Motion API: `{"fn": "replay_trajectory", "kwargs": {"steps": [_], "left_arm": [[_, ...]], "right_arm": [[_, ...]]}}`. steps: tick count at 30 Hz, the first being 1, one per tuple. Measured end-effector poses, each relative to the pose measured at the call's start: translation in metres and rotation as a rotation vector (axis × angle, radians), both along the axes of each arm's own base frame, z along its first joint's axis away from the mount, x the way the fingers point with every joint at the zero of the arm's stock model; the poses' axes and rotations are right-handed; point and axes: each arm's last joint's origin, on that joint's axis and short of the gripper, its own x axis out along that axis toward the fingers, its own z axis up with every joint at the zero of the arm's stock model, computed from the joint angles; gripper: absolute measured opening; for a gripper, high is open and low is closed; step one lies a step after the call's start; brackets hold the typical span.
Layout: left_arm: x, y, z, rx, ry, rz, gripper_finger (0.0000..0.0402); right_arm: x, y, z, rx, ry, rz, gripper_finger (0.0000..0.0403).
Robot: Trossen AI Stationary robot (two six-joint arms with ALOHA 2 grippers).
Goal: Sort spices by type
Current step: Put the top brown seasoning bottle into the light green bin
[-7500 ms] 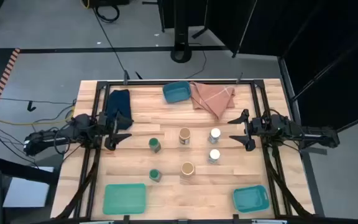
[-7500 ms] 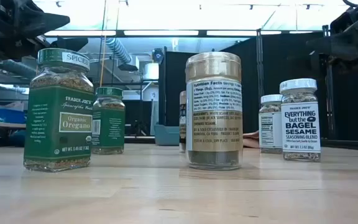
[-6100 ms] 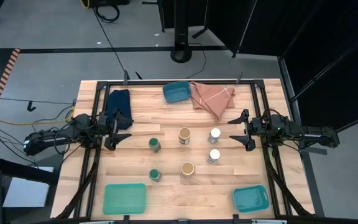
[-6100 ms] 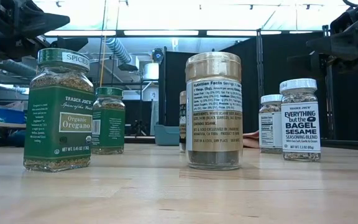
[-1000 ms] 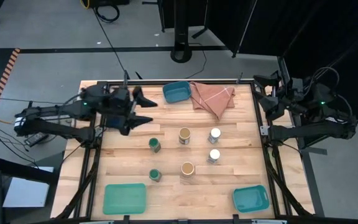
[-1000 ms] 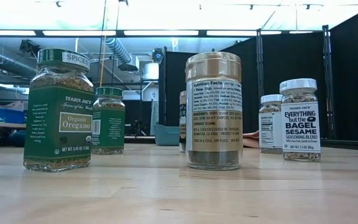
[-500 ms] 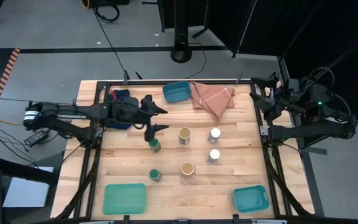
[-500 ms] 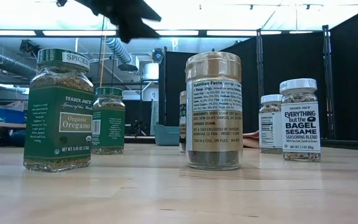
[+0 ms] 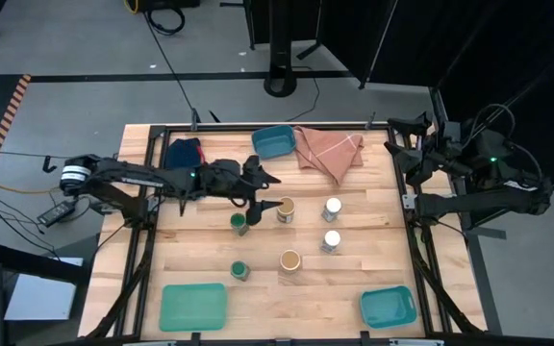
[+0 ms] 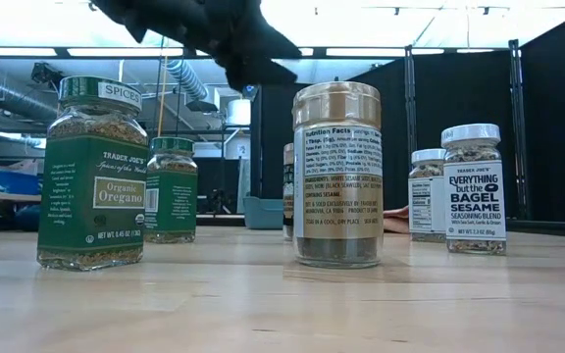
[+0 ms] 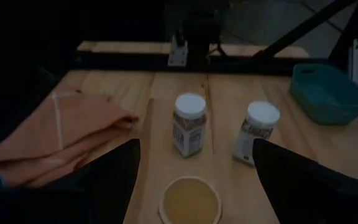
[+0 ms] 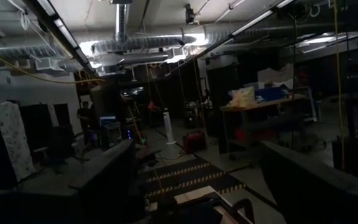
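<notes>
Six spice jars stand upright on the wooden table. The green-lidded pair (image 9: 240, 224) (image 9: 240, 271) is to the left, the tan-lidded pair (image 9: 286, 210) (image 9: 289, 259) in the middle, and the white-lidded pair (image 9: 332, 209) (image 9: 331, 240) to the right. My left gripper (image 9: 264, 190) is open and hovers just left of the far tan-lidded jar (image 11: 190, 200), above lid height in the low view (image 10: 233, 39). It touches nothing. My right gripper (image 9: 393, 136) is open and held high over the table's far right corner, facing the room.
A teal tray (image 9: 273, 142) sits at the far edge beside a salmon cloth (image 9: 330, 151). A dark blue cloth (image 9: 183, 152) lies at far left. Two more teal trays (image 9: 193, 306) (image 9: 389, 308) sit at the near edge. Bare wood separates the jar rows.
My left arm has reached out toward the table's right, from near the dark blue cloth to beside the far tan-lidded jar. It has moved across the top of the low view and is still open. The jars have not moved.
</notes>
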Motion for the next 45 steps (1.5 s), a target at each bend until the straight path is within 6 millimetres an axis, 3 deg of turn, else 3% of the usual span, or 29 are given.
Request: {"fn": "replay_trajectory", "kwargs": {"steps": [8, 19, 45], "left_arm": [[0.020, -0.001, -0.034, -0.003, 0.076, -0.003, 0.0316], [0.032, -0.008, -0.061, 0.018, 0.134, 0.023, 0.0316], [0.035, -0.011, -0.072, 0.030, 0.171, 0.033, 0.0316]], "right_arm": [[0.000, 0.000, 0.000, 0.000, -0.001, 0.000, 0.0346], [0.000, 0.000, 0.000, 0.003, -0.001, 0.001, 0.0346], [0.004, 0.000, -0.005, 0.008, 0.054, 0.002, 0.0346]]}}
